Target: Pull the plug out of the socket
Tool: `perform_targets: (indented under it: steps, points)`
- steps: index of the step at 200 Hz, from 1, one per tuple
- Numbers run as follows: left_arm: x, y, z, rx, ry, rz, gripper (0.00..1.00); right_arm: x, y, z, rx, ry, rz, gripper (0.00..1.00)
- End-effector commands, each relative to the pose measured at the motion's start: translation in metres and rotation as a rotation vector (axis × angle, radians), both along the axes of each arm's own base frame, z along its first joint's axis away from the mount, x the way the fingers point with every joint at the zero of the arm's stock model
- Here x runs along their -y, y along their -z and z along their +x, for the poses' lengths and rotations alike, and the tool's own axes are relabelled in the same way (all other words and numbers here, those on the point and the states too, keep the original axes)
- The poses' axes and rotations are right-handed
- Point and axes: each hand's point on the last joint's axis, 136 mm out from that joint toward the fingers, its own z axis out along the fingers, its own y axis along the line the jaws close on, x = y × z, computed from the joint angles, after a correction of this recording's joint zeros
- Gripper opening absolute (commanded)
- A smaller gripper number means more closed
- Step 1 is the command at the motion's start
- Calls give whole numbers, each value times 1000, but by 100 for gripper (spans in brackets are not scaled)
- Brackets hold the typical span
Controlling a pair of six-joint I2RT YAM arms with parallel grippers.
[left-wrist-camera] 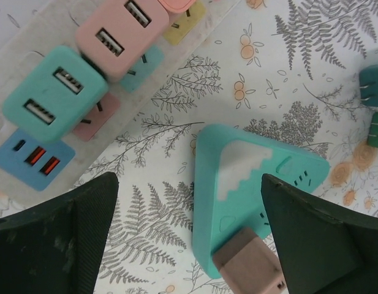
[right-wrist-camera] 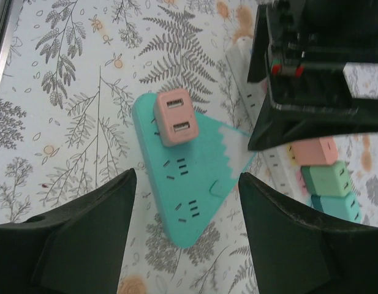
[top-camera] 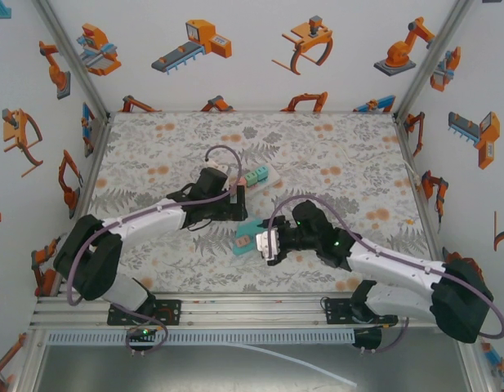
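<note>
Table (top-camera: 153,147): covered in a leaf-and-flower print and enclosed by white walls with orange robot pictures.

Left arm (top-camera: 145,219): reaches from the lower left of the overhead view toward the centre. Right arm (top-camera: 390,269): reaches in from the lower right.

Power strip (top-camera: 256,175): a white bar lying just above centre in the overhead view. In the left wrist view it sits at the upper left and carries a teal adapter (left-wrist-camera: 54,92) and a pink adapter (left-wrist-camera: 121,37).

Socket (top-camera: 250,233): a teal triangular block, flat on the table at the centre of the overhead view, between the two grippers.

Left gripper (left-wrist-camera: 189,184): jaws spread wide, nothing held. The socket (left-wrist-camera: 238,208) lies under the gap, toward the right finger (left-wrist-camera: 317,239). I cannot tell whether that finger touches it.

Right gripper (right-wrist-camera: 187,177): jaws apart, nothing held. Its fingers (right-wrist-camera: 72,245) stand on either side of the socket (right-wrist-camera: 189,184) at the lower middle of its view.

Plug (right-wrist-camera: 173,116): a pink block with two slots, seated on the socket's lower-left part in the overhead view. Neither gripper touches it.
</note>
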Motion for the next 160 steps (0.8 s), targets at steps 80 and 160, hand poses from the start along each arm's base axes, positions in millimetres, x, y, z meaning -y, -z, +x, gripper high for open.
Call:
perform_targets:
  steps: [80, 160]
  points:
    - [-4, 38, -17, -98, 22, 8, 78, -51, 29, 10, 30, -102, -58, 62]
    - [-17, 82, -51, -188, 51, 106, 76, -53, 52, 18, 19, -56, -136, 38]
